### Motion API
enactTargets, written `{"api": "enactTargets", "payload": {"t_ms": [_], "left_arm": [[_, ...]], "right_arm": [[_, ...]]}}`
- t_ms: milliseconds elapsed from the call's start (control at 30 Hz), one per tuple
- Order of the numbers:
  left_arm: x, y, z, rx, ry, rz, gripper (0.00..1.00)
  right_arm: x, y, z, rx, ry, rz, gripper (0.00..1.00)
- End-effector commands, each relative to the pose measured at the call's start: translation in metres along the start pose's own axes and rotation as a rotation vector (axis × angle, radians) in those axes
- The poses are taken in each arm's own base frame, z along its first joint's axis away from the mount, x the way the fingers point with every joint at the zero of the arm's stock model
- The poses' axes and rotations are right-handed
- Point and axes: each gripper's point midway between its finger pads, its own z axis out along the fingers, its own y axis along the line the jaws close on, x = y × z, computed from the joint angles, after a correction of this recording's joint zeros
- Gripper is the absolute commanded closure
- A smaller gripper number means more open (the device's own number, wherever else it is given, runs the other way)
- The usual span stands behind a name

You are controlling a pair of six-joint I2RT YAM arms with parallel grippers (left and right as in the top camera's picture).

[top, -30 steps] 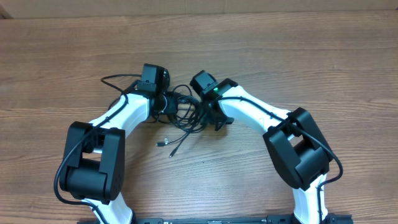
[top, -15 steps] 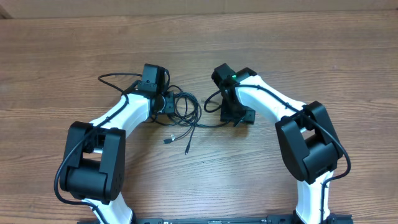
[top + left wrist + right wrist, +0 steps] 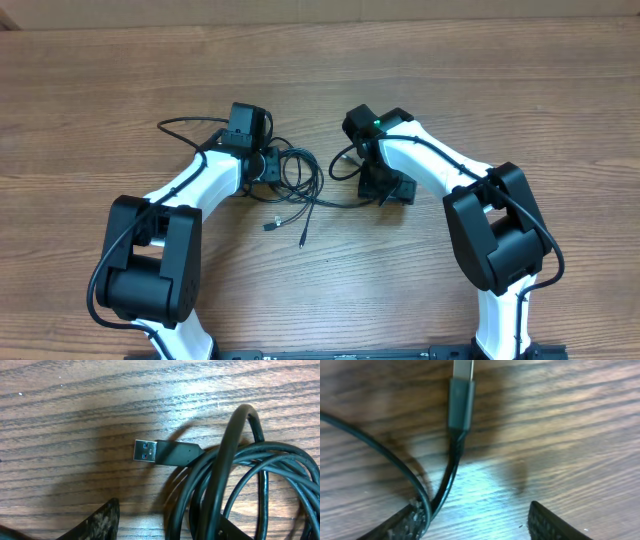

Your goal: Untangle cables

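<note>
Cables (image 3: 297, 172), thin black cords with small plug ends, form one tangled coil on the brown wood-grain counter (image 3: 520, 80). The number of separate cords in the coil cannot be determined. Two loose plug tips lie just nearer the robot than the coil: first plug tip (image 3: 269, 226) and second plug tip (image 3: 300, 240).

Two white-and-black arms are present, each with one tool. The left tool (image 3: 268, 165) sits at the left side of the coil. It is released: bare wood shows between one finger (image 3: 100, 521) and the strands lying between the jaws. A silver-tipped black USB plug (image 3: 167, 453) lies flat just beyond this tool.

The right tool (image 3: 385, 188) stands right of the coil, apart from it, joined by one strand (image 3: 340, 203) running across the counter. It is released, jaws wide; two strands pass beside its one finger (image 3: 402, 525), and a black plug body (image 3: 461, 402) lies ahead.

Bare counter extends to the far edge, both sides, and between the arm bases.
</note>
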Motion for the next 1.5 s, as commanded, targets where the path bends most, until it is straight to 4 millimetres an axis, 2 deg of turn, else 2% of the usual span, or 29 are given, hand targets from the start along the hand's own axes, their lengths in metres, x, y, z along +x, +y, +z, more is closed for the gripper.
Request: {"api": "enactTargets", "payload": {"t_ms": [0,100,300,400,500,867,1000,1133,1467], "left_arm": [[-0.008,0.004,0.000,-0.020,-0.014,0.012,0.51],[-0.008,0.004,0.000,-0.020,-0.014,0.012,0.51],[-0.008,0.003,0.001,-0.014,-0.013,0.025,0.51],[-0.007,-0.008,0.000,0.046,-0.008,0.070,0.51],[-0.006,-0.015,0.000,0.090,-0.002,0.080,0.51],[-0.007,-0.016,0.000,0.090,-0.006,0.080,0.50],[-0.007,-0.016,0.000,0.090,-0.006,0.080,0.50],[-0.007,-0.016,0.000,0.090,-0.006,0.080,0.50],[-0.007,-0.016,0.000,0.090,-0.006,0.080,0.50]], "right_arm": [[0.004,-0.010,0.018,0.044,0.044,-0.023,0.30],[0.001,0.006,0.013,-0.038,0.049,-0.138,0.21],[-0.017,0.047,-0.034,-0.248,0.017,-0.298,0.21],[-0.023,0.062,-0.049,-0.299,-0.022,-0.318,0.20],[-0.023,0.072,-0.050,-0.312,-0.046,-0.335,0.18],[-0.008,0.094,-0.036,-0.314,-0.088,-0.469,0.17],[-0.011,0.096,-0.029,-0.241,-0.135,-0.489,0.17],[-0.015,0.106,-0.028,-0.249,-0.173,-0.499,0.17],[-0.019,0.103,-0.028,-0.218,-0.194,-0.468,0.17]]}}
